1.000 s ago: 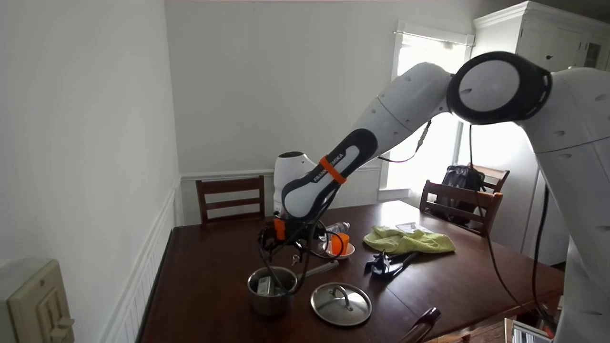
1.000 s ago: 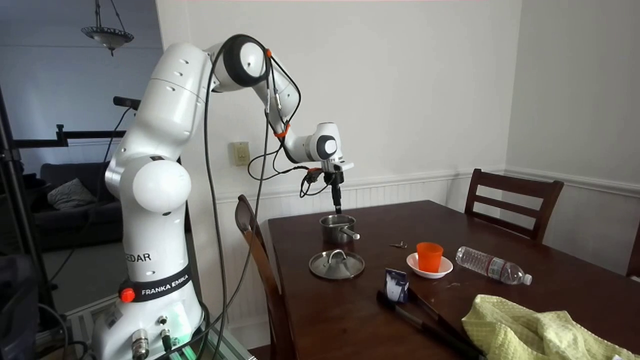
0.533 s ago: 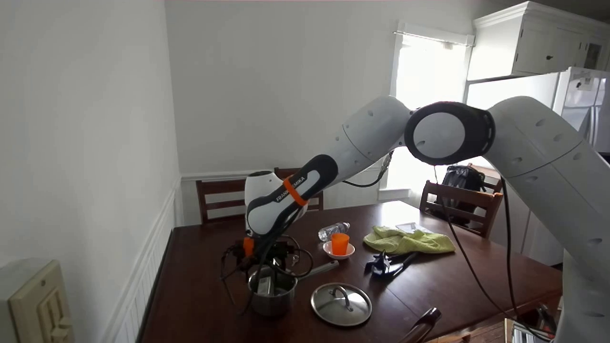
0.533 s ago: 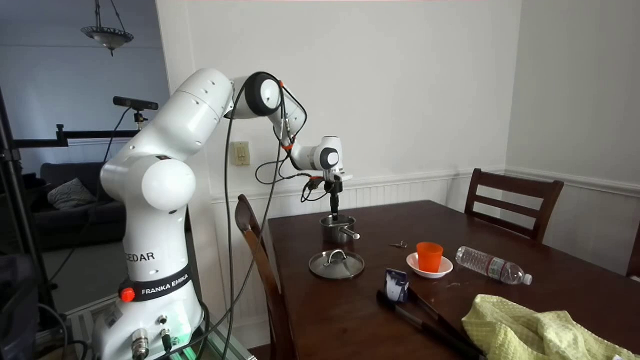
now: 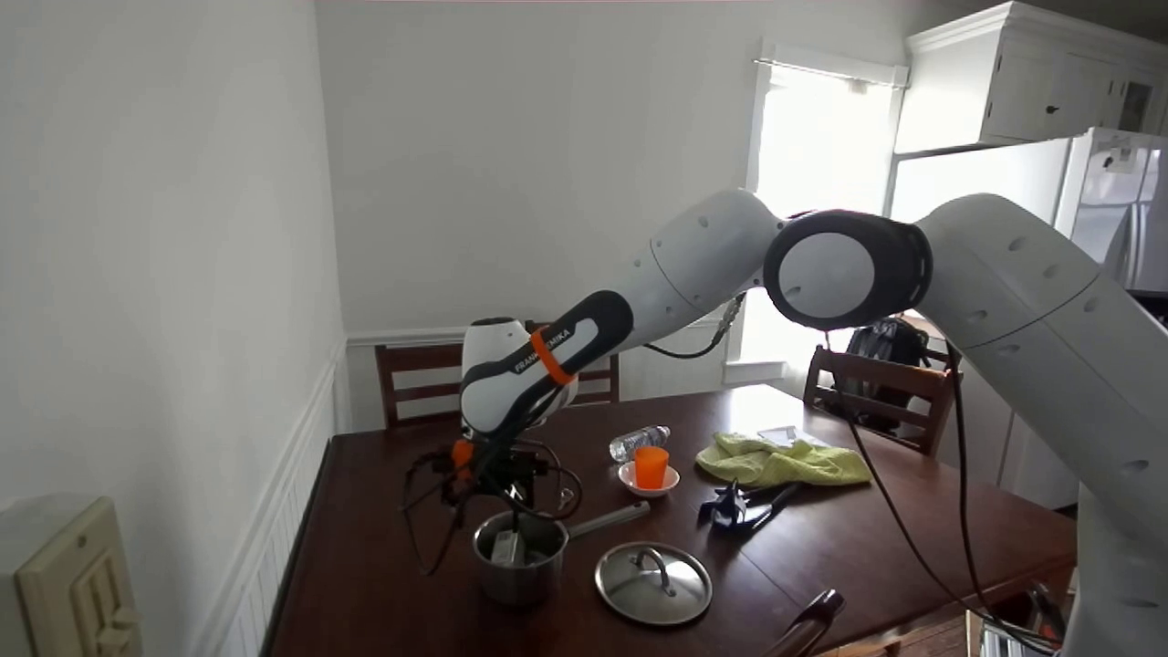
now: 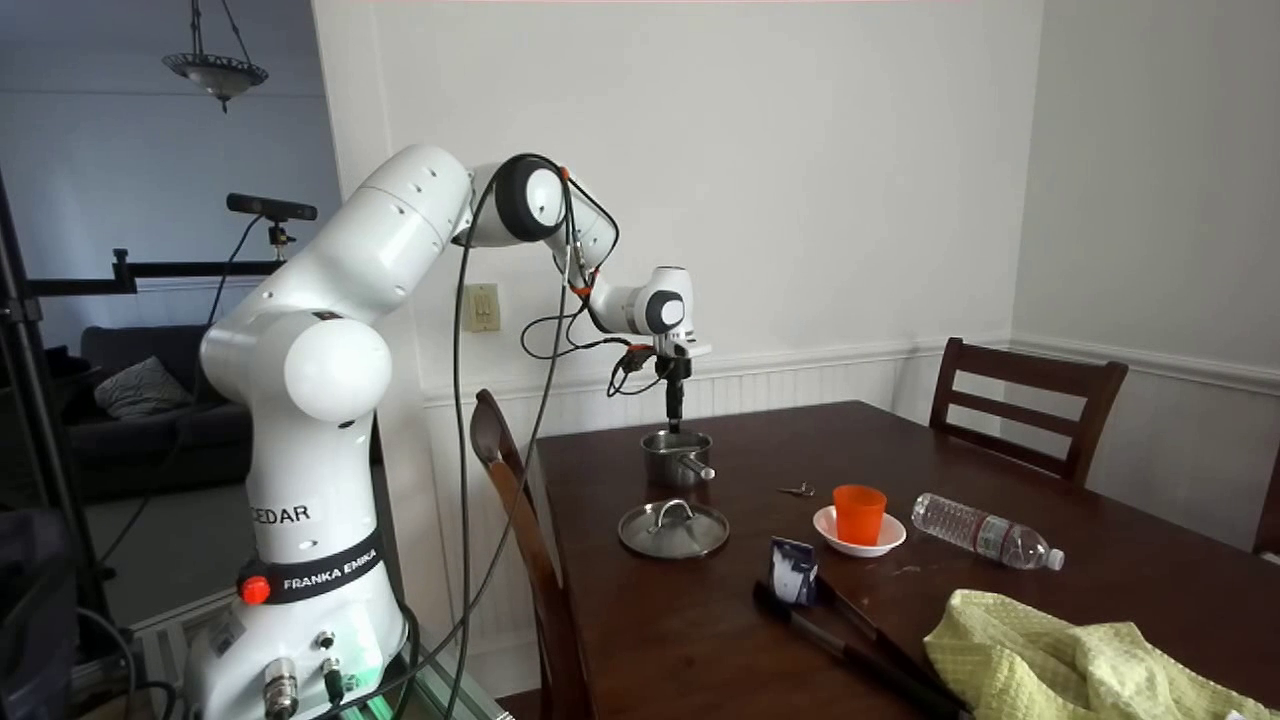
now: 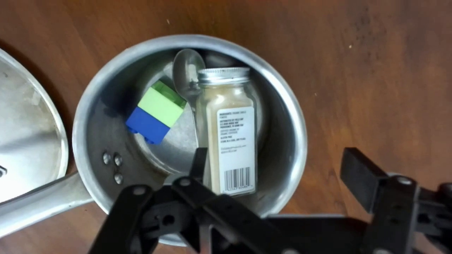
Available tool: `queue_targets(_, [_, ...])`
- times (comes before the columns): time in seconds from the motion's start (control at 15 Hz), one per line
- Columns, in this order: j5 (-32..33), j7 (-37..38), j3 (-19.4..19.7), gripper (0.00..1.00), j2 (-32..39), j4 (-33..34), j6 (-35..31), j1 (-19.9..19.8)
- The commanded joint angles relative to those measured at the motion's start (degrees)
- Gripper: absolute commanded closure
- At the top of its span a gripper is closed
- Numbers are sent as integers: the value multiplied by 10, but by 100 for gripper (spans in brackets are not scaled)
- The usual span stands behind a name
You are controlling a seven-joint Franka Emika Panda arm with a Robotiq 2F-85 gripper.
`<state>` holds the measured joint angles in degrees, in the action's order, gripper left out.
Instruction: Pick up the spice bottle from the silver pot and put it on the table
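The spice bottle (image 7: 231, 141), clear glass with a silver cap and white label, lies inside the silver pot (image 7: 300, 141) in the wrist view. Its label also shows in an exterior view (image 5: 507, 547). The pot stands on the dark brown table (image 7: 353, 88), in both exterior views (image 5: 520, 584) (image 6: 668, 465). My gripper (image 7: 280, 169) is open and empty above the pot. In the wrist view one finger (image 7: 199, 162) overlaps the bottle's side; the other stands beyond the pot's rim. In an exterior view the gripper (image 6: 675, 424) points straight down at the pot's opening, where the bottle is hidden.
A blue and green toy block (image 7: 155, 113) and a spoon (image 7: 187, 76) lie in the pot beside the bottle. The steel lid (image 6: 675, 540) lies near the pot. An orange cup (image 6: 858, 515), plastic bottle (image 6: 975, 530) and cloth (image 6: 1060, 650) are further off.
My gripper has come down and left over the pot in an exterior view, then risen slightly over the last half second. The pot and bottle have not visibly moved.
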<state>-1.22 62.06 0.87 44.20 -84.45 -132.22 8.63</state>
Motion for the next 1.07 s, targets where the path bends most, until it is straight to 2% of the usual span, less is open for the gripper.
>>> queue_targets(0.0, [-19, 0, 2, 0, -20, -25, 2, 9])
queue_targets(0.47, [-15, 22, 16, 0, -88, -119, -50, 14])
queue_targets(0.73, [-14, 26, 15, 0, -138, -181, -44, 16])
queue_targets(1.0, [-1, 48, 23, 3, -152, -215, -53, 20])
